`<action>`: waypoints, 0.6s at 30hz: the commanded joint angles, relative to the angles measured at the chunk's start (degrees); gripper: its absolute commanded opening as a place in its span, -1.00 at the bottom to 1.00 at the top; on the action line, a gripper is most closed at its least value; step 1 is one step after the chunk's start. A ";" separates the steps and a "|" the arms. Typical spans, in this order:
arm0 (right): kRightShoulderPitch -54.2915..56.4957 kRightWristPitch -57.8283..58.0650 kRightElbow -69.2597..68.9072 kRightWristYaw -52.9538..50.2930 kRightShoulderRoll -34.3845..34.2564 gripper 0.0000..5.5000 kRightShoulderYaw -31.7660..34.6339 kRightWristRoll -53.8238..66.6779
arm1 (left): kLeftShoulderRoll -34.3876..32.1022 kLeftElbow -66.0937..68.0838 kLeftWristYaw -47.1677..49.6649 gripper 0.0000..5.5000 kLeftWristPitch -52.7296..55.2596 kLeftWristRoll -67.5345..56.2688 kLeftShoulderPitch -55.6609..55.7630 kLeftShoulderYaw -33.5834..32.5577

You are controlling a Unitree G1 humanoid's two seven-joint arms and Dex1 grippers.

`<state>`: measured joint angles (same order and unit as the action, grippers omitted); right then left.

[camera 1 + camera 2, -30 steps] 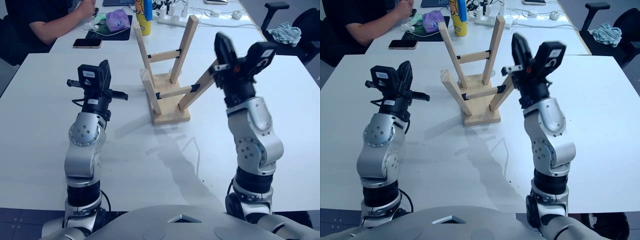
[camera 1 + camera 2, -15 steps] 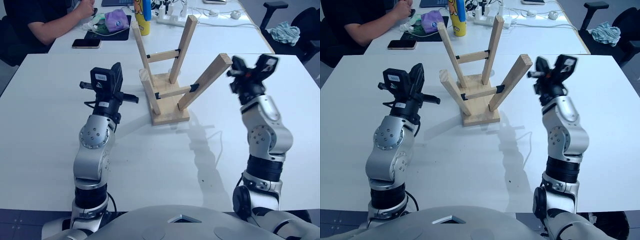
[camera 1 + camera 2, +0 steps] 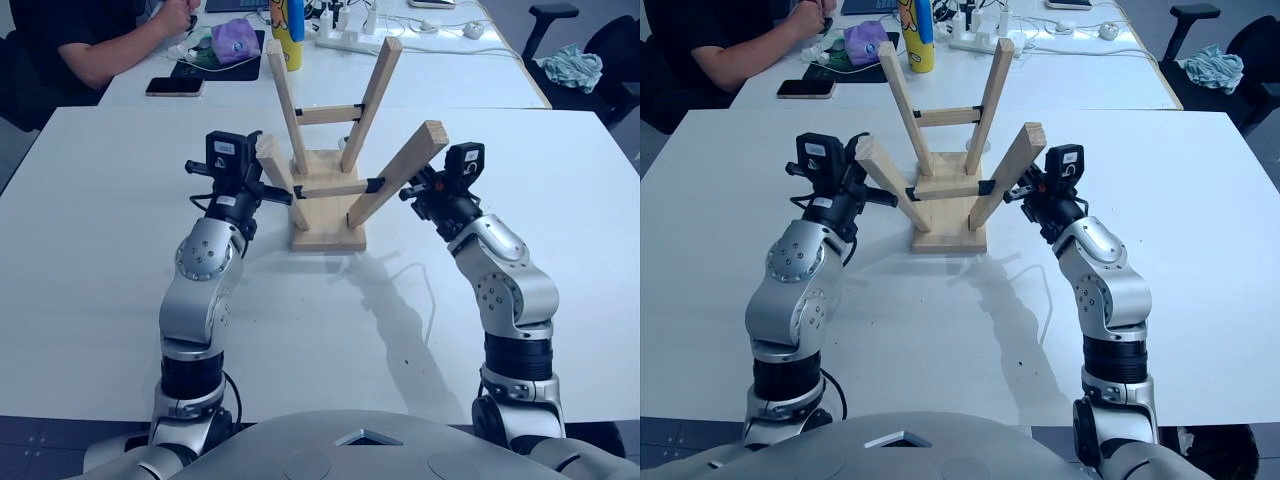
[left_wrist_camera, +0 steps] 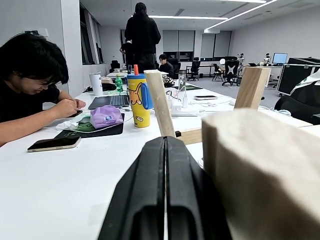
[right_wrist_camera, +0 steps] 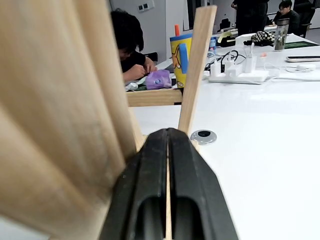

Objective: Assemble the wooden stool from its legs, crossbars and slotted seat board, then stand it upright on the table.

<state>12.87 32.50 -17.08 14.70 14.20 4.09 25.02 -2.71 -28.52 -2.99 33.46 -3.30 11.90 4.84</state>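
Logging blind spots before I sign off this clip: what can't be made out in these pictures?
1. Seat face and slots of the upturned pale wooden stool: head views, lying against the white table.
2. Whether the left end effector touches the near leg: left wrist view, the blurred leg hides the contact.
3. Same for the right end effector and its leg: right wrist view.

the upturned stool (image 3: 322, 190) is borne on its seat board (image 3: 330, 228) by the white table (image 3: 100, 200), toward its far middle, legs (image 3: 378, 95) pointed upward.
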 commanded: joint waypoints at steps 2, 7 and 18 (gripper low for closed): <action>-1.81 -1.97 -2.61 -4.38 -1.62 -1.00 0.72 -3.43 | -0.77 -0.78 2.33 -1.00 -2.49 2.23 -0.74 -2.32; -1.23 -8.31 -6.31 -12.75 -3.29 -1.00 9.85 -5.98 | -1.99 -6.68 5.61 -1.00 -8.60 5.79 -4.68 -6.55; -0.15 2.63 -10.89 -1.28 -1.72 -1.00 -5.21 3.03 | -1.21 0.34 -8.36 -1.00 0.48 -0.54 -1.44 11.20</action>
<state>14.55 29.44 -25.76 7.93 10.96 7.12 25.84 -4.66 -31.27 -5.03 28.19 -1.07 7.69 6.79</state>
